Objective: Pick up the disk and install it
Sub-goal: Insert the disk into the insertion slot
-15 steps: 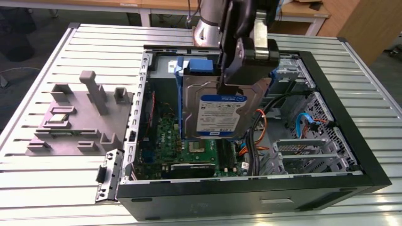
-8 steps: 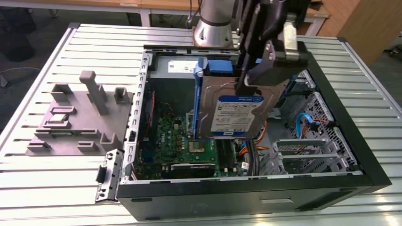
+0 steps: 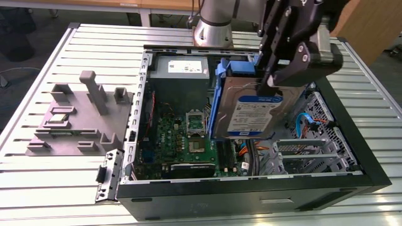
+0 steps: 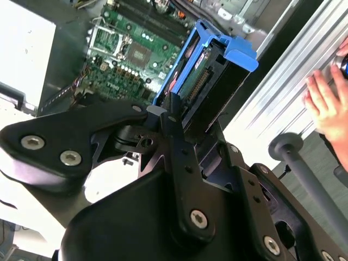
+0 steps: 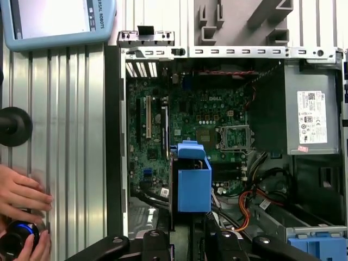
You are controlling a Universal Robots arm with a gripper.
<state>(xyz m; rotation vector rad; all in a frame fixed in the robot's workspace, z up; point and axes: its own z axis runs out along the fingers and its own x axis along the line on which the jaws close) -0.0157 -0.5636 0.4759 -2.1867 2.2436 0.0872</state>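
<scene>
The disk (image 3: 251, 113) is a silver-grey drive with a white-and-blue label and a blue carrier frame. It hangs on edge, slightly tilted, above the inside of the open computer case (image 3: 351, 136). My gripper (image 3: 274, 84) is shut on its upper end. In the second wrist view the black fingers (image 4: 173, 117) clamp the disk (image 4: 209, 73) at its connector end. The first wrist view looks along the disk (image 5: 194, 182) from the gripper (image 5: 190, 242); it hovers over the motherboard (image 5: 185, 114), with no contact visible.
A grey power-supply box (image 3: 179, 70) sits at the case's far end, and a metal drive cage (image 3: 314, 150) at the exterior view's right. A blue bracket (image 5: 318, 244) sits in the case. A grey fixture (image 3: 82, 117) lies beside it. A person's hand (image 5: 22, 196) rests on the table near a tablet (image 5: 54, 22).
</scene>
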